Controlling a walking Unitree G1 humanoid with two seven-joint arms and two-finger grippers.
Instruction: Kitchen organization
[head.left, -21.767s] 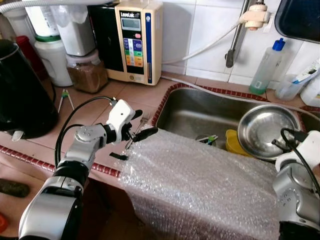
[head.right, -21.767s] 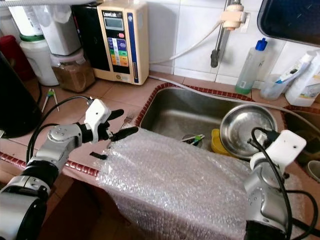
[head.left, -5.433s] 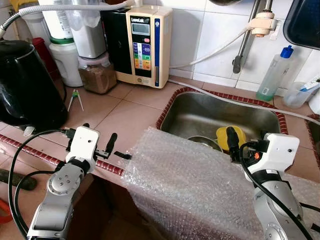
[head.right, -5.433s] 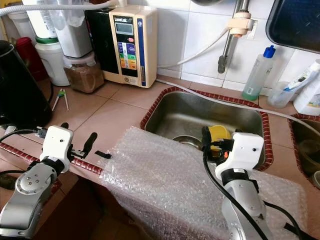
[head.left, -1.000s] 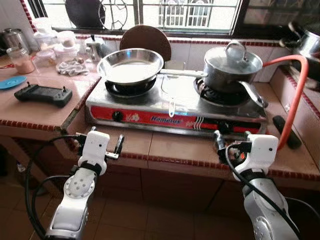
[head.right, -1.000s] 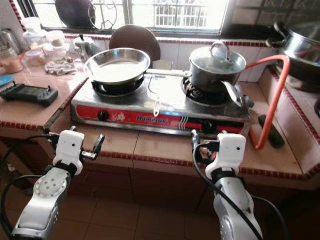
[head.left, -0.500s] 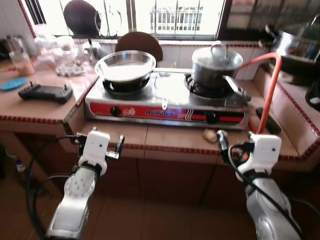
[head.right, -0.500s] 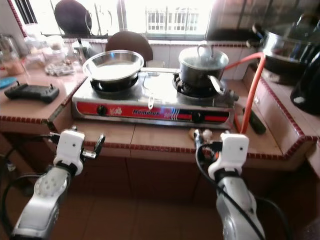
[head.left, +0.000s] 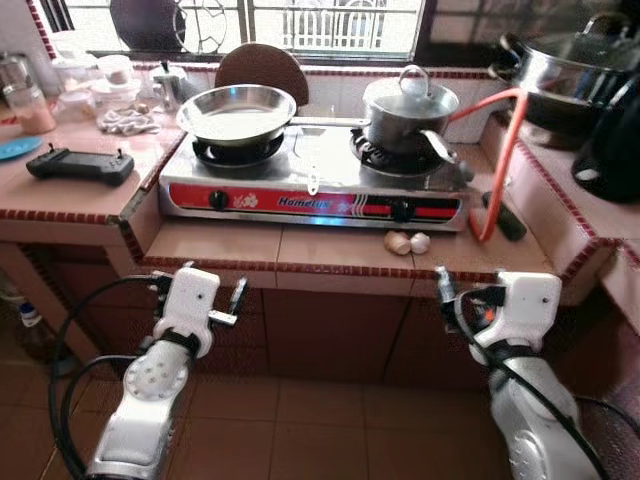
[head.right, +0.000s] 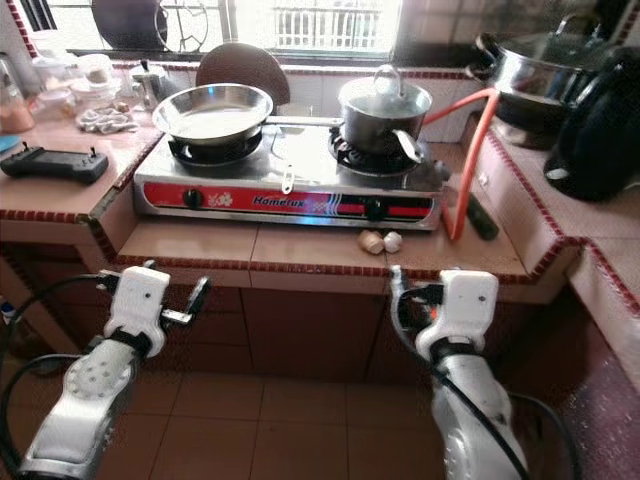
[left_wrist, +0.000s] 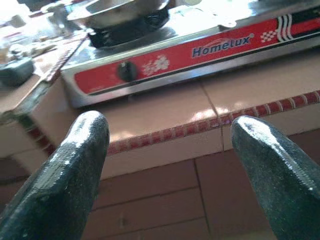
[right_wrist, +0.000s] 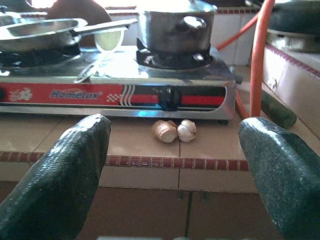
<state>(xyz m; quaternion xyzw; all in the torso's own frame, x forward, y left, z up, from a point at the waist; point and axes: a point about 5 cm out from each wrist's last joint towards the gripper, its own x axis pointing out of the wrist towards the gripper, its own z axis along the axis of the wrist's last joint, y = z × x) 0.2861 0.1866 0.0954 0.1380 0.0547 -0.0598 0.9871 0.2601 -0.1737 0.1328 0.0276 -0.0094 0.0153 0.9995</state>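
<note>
Right wrist view, garlic bulbs (right_wrist: 174, 130) on counter, beyond right gripper (right_wrist: 175, 170) fingers spread apart, empty

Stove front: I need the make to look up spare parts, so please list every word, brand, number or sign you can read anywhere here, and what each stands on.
"Homelux": in blue letters on the red front panel of the gas stove, between its two knobs.
Beside the name, a chequered stripe mark, and a small white flower pattern by the left knob; these carry no words.
No other text can be read on anything else.
</note>
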